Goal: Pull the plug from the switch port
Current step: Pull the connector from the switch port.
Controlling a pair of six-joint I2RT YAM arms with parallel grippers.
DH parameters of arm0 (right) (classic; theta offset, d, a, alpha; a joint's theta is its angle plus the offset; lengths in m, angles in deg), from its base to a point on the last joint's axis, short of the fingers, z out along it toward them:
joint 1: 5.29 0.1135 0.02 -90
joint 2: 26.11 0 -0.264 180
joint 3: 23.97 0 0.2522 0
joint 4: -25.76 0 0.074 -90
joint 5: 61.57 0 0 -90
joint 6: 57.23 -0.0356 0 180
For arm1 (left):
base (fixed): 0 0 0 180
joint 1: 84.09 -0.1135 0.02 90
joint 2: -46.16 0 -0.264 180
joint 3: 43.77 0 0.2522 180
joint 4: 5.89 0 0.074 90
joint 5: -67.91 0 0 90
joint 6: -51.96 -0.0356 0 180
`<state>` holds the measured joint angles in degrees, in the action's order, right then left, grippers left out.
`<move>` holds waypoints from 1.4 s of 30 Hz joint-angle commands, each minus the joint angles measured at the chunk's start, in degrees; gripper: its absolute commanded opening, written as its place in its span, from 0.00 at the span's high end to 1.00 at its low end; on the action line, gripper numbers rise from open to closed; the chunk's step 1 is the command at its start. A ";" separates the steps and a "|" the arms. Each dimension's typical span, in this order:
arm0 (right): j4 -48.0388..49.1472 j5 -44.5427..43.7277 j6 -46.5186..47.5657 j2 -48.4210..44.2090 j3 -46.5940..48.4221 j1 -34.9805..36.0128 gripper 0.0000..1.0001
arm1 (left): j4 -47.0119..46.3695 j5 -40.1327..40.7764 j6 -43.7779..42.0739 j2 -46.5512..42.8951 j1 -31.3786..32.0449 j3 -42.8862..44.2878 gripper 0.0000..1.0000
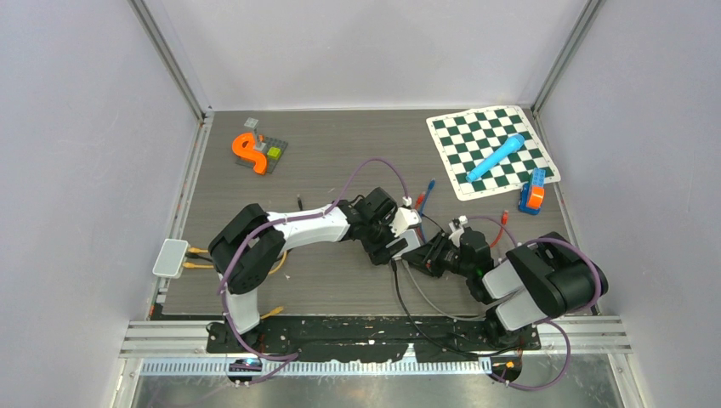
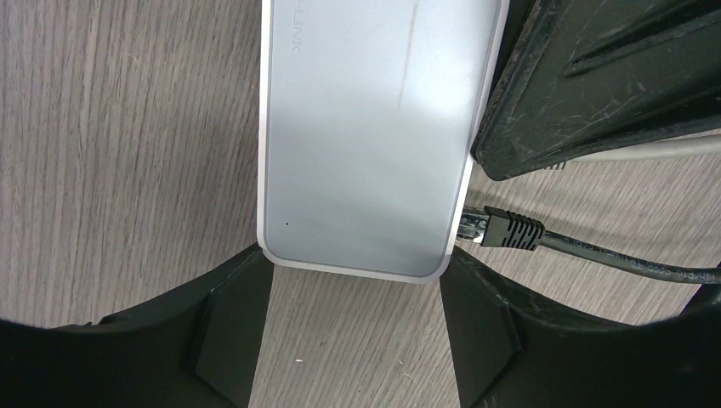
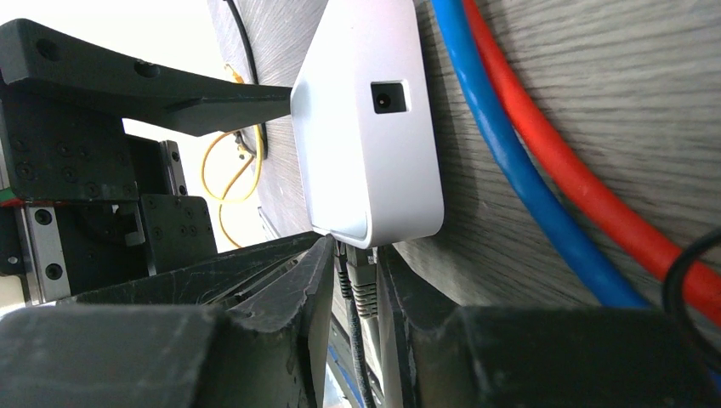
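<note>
Both end effectors at the network switch (image 2: 366, 127), mid-worktop; grey plug (image 3: 364, 293) seated in its port.

One switch: a smooth, white, flat box with rounded corners, lying on the grey wood-grain worktop (image 2: 102, 127). The left end effector (image 2: 355, 280) stands wide, and its two matte black fingers (image 2: 229, 331) press the switch's near corners from either side. The right end effector (image 3: 357, 255) is nearly closed, its scuffed black jaws standing either side of the ribbed boot of the grey plug at the switch's port edge. There are two plugs in that edge: the grey one and one black plug (image 2: 503, 230) with a thin black lead, clear of the jaws. Two glossy round cables lie beside the switch, one blue cable (image 3: 514, 170) and one red cable (image 3: 578, 170), touching side by side.
</note>
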<state>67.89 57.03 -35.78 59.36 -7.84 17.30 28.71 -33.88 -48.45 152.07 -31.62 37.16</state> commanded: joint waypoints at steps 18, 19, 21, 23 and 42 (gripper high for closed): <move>-13.52 -0.40 6.94 -8.73 4.60 0.34 0.64 | -0.47 -1.67 0.86 -0.53 0.18 1.11 0.60; -13.31 -0.35 6.94 -8.43 4.58 0.35 0.64 | -0.47 -1.60 0.84 -0.57 0.18 1.06 0.60; -13.12 -0.29 6.96 -8.61 4.57 0.27 0.65 | -0.38 -1.63 0.83 -0.60 0.18 1.07 0.60; -13.37 -0.30 7.28 -9.06 4.68 0.38 0.65 | -0.44 -1.57 0.83 -0.56 0.18 1.11 0.60; -16.40 0.26 10.09 -8.95 5.63 1.03 0.67 | -0.45 -1.94 0.95 -0.28 0.18 1.55 0.61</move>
<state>49.86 57.03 -26.67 50.38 -3.56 17.91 28.69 -34.23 -48.34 152.07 -31.60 37.16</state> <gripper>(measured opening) 0.350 0.693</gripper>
